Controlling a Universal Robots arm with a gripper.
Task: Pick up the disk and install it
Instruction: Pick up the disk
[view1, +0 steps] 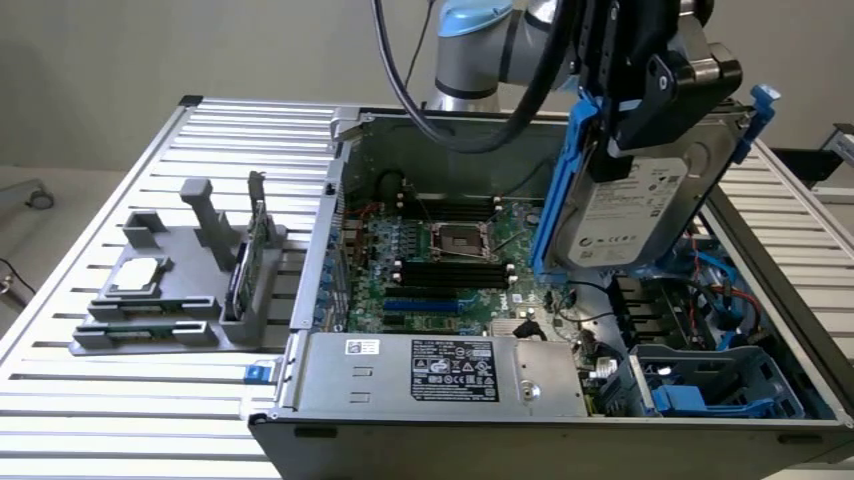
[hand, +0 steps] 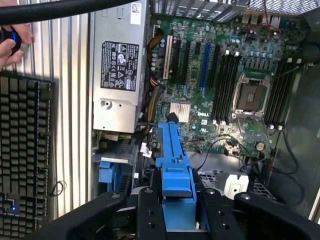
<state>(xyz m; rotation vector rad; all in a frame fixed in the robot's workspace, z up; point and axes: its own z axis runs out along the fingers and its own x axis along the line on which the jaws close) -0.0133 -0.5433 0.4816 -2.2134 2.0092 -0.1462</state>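
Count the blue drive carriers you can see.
2. One carrier frames the disk held by the pincer above the case; the other sits in the drive bay, exterior view's lower right. Others may be hidden.

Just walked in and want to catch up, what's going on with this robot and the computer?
The arm's gripper is clamped on the disk and holds it tilted in the air above the open computer case. The disk is not yet installed; it hangs over the end of the case with the blue drive bay. A gray holder with other parts sits beside the case.
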